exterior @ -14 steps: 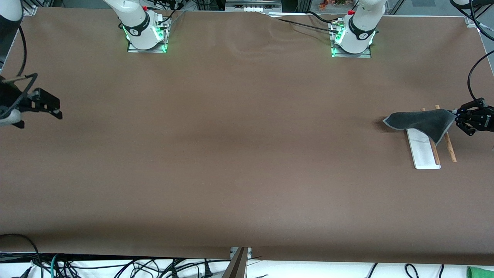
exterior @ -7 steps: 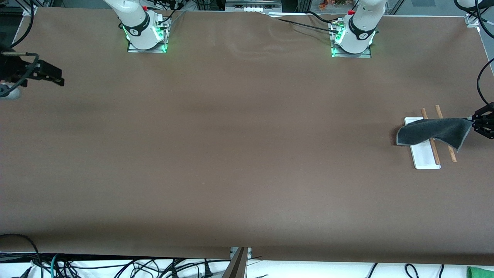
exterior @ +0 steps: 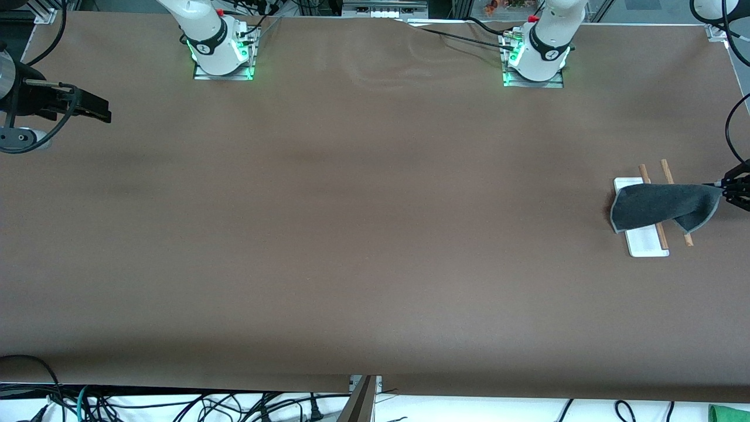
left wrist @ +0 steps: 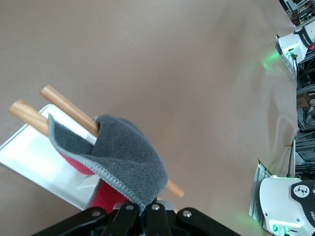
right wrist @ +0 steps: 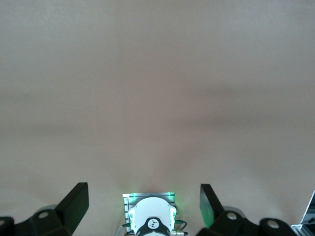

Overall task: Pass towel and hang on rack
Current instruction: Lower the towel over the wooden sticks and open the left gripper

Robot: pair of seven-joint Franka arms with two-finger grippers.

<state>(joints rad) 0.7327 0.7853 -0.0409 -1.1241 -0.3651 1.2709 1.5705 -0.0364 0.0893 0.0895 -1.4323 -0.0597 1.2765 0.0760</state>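
The towel (exterior: 662, 206) lies dark grey face up across the rack's two brown rods (exterior: 661, 236), above the white base (exterior: 644, 243). My left gripper (exterior: 722, 187) is shut on the towel's corner, just past the rods toward the left arm's end of the table. The left wrist view shows the towel (left wrist: 129, 155) folded over the rods (left wrist: 64, 101), its pink-red face (left wrist: 106, 194) hanging below, pinched in the left gripper (left wrist: 142, 210). My right gripper (exterior: 101, 111) hangs open and empty over the table's edge at the right arm's end, and in its own view the right gripper (right wrist: 142, 196) holds nothing.
Two other robot arms' bases stand along the table's back edge. Cables (exterior: 176, 404) and a green cloth (exterior: 729, 413) lie off the table's front edge.
The left gripper has drawn the towel across the rods toward the left arm's end, and the cloth has sunk onto them. The right gripper has swung back toward the bases.
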